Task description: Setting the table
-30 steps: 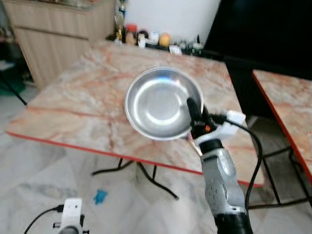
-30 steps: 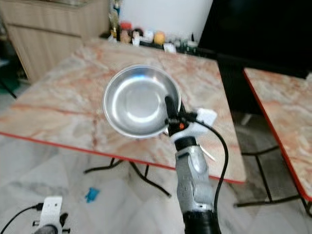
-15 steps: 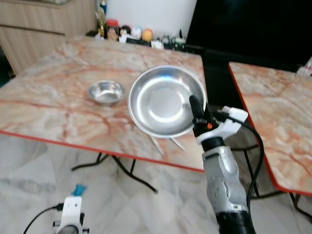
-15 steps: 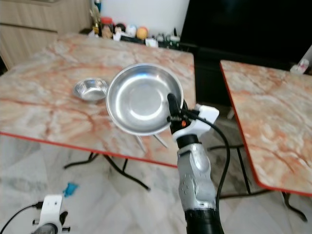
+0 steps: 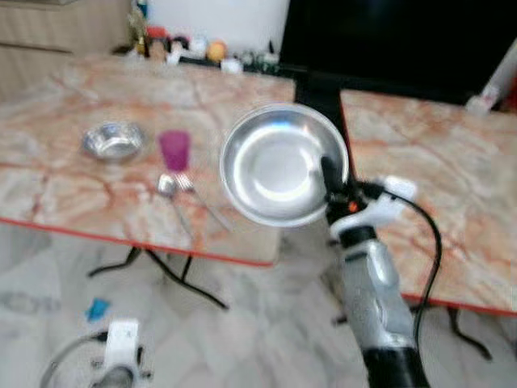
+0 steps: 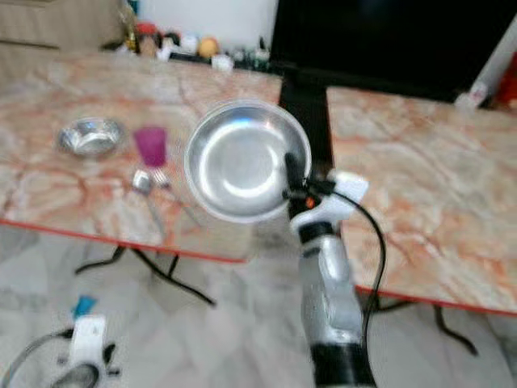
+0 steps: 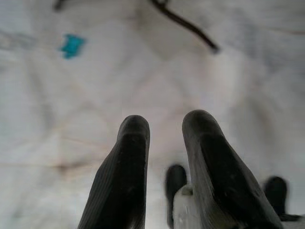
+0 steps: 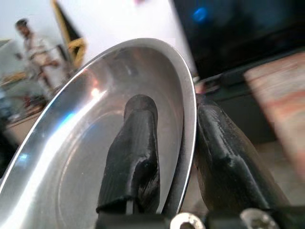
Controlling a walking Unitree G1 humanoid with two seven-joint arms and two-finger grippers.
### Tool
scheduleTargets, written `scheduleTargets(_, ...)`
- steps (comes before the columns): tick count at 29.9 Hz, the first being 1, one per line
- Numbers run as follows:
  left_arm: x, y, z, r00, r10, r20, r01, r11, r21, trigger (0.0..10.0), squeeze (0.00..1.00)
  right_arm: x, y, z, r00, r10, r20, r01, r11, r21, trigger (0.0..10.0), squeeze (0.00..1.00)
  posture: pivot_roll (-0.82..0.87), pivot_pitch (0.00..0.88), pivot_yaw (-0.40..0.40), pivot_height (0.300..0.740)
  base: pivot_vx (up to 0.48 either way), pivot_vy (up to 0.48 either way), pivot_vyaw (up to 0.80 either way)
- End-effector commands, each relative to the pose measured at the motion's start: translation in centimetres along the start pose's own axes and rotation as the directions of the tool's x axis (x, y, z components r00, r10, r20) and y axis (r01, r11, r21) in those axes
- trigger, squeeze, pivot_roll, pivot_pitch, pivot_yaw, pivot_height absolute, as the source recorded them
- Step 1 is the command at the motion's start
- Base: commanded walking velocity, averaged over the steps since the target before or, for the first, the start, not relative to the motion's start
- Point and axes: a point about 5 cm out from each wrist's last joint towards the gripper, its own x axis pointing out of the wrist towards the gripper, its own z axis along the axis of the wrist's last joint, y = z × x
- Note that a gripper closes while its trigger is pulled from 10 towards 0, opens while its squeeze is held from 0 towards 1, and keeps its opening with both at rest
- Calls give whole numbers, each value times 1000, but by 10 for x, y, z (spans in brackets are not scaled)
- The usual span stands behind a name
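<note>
Head views: the right pincer (image 5: 329, 174) grips a steel plate (image 5: 283, 164) by its rim, raised above the bench (image 5: 48, 174) edge, beside a cup (image 5: 174, 149), small bowl (image 5: 113, 141) and spoon (image 5: 168, 187). Left wrist view: the left pincer (image 7: 164, 162) hangs slightly parted over the floor. Right wrist view: fingers (image 8: 133, 152) clamp the plate's rim.

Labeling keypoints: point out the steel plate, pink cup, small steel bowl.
steel plate (image 5: 279, 166), left eye view, centre of dish.
pink cup (image 5: 174, 150), left eye view, side wall.
small steel bowl (image 5: 113, 140), left eye view, inside.

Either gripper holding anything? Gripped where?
The right gripper holds the steel plate by its rim, one finger inside, one behind. The left gripper hangs over the floor, holding nothing.
</note>
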Motion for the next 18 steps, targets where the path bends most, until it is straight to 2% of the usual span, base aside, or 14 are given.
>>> scheduleTargets(1, -1, 9, -3, 1000, 21, -12, -21, 1000, 5, 10000, 0, 3, 9, 1, 1000, 27, 13, -27, 1000, 16, 10000, 0, 128, 1, -100, 740, 0, -360, 0)
scheduleTargets(15, -1, 8, -5, 1000, 12, -18, -12, 1000, 3, 10000, 0, 4, 7, 1, 1000, 10, 11, -10, 1000, 23, 10000, 0, 130, 0, -100, 740, 0, -361, 0)
scheduleTargets(18, -1, 8, -5, 1000, 9, -18, -9, 1000, 6, 10000, 0, 3, 4, -1, 1000, -20, 17, 19, 997, 74, 10000, 0, 140, 0, -95, 740, 0, -363, 0)
